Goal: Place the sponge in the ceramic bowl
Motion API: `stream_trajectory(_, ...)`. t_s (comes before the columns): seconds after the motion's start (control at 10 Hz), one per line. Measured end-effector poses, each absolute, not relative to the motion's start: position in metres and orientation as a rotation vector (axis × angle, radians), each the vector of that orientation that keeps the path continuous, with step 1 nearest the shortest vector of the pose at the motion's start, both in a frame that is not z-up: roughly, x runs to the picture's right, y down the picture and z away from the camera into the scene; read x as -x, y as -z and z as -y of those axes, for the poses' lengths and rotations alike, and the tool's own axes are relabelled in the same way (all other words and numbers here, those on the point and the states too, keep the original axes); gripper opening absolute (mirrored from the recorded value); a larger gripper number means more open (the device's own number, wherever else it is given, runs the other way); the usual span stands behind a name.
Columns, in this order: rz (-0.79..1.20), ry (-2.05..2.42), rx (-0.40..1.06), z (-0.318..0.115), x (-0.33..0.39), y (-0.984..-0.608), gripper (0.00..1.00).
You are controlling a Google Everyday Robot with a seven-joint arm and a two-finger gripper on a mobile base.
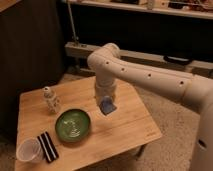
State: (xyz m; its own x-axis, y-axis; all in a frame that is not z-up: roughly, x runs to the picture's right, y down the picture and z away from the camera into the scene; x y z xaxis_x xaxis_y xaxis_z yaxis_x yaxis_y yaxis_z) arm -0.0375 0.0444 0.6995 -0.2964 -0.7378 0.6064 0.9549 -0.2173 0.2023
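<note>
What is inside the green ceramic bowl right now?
Only pale marks on the glaze show inside the ceramic bowl; nothing lies in it, nothing covers it. The gripper, to its right, holds the sponge above the table.
</note>
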Motion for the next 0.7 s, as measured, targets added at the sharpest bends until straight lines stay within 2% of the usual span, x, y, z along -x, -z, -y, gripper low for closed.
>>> stream_trajectory(0.7,0.761,1.876,0.362,-0.037,0.101,-0.691,0.03)
